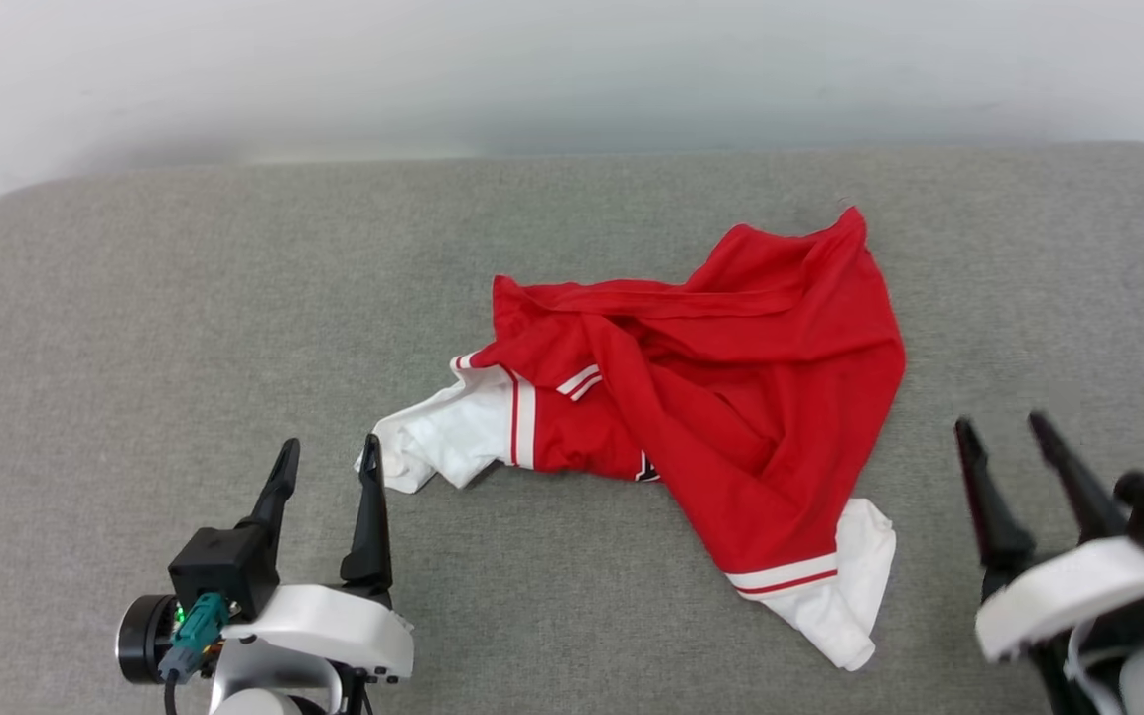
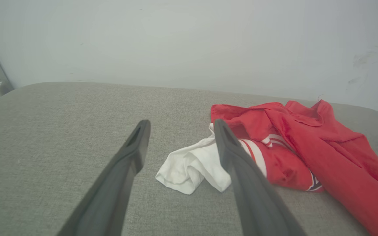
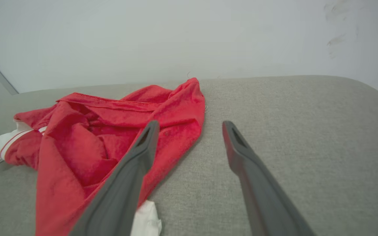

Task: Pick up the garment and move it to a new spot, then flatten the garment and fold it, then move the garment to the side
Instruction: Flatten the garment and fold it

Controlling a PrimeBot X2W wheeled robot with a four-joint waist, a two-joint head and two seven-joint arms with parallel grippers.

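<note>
Both claws gape wide, nothing between the fingers: left gripper [image 1: 330, 444] low on the left side of the head view, right gripper [image 1: 1001, 422] low on the right and a bit blurred.

Garment [image 1: 731, 367] lies in a crumpled, twisted heap mid-cushion, slightly right of centre and between the two claws. One white sleeve [image 1: 443, 437] sticks out toward the left claw, its edge just beside that claw's inner fingertip; can't tell if they touch. Second white sleeve [image 1: 840, 596] trails at the near right, w/ the right claw near it but apart. A red corner peaks at the far right. Longest run I read goes from the left sleeve across to that far-right peak, diagonal to the cushion's front edge. Collar-to-hem line can't be read, too bunched. Only a scrap of black lettering [image 1: 646, 467] shows.

Risks, as I judge them: pinching a sleeve alone would rope the shirt up rather than spread it; biting thru several folded layers would lock the twist in; the left fingertip could snag the sleeve on approach and drag the heap.

Grey cushion [image 1: 135, 298] all round, pale wall [image 1: 572, 60] behind.
</note>
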